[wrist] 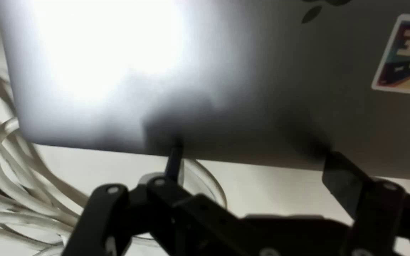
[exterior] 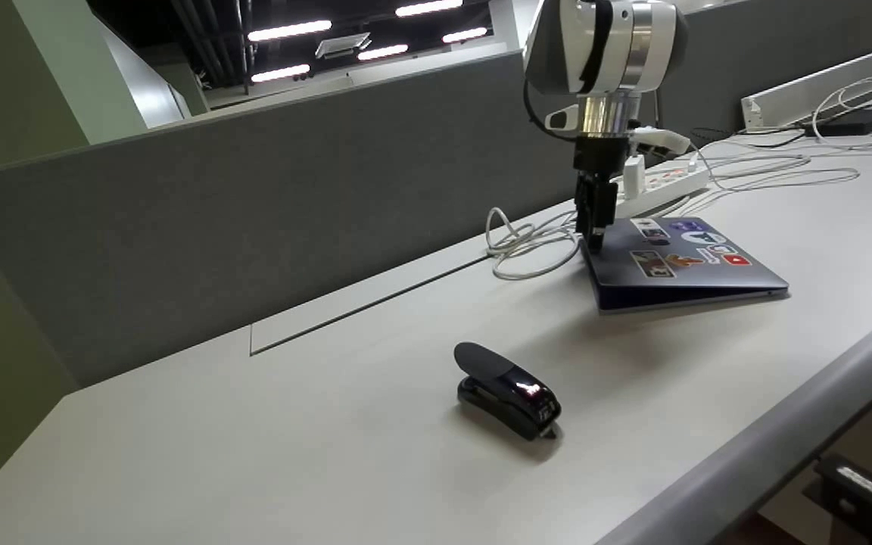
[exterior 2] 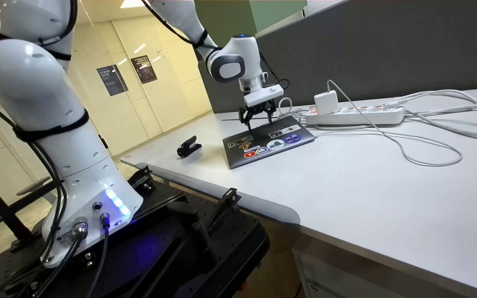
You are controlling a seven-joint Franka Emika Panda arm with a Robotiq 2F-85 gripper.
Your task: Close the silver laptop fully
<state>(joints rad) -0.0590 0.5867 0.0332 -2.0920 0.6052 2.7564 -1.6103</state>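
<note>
The silver laptop (exterior 2: 263, 140) sits on the table (exterior 2: 346, 186) just beside the power strip (exterior 2: 354, 118), lid (exterior: 678, 280) ajar. The end effector (exterior 2: 260, 126) holds its fingers (wrist: 342, 179) apart, tips seemingly touching the lid's raised edge, I'd guess to press it down evenly.

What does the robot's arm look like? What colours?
Its arm is white and rounded, with black straps, black cables and a glowing blue light low down. There's a silver collar, and the end effector is black with two slim fingers.
</note>
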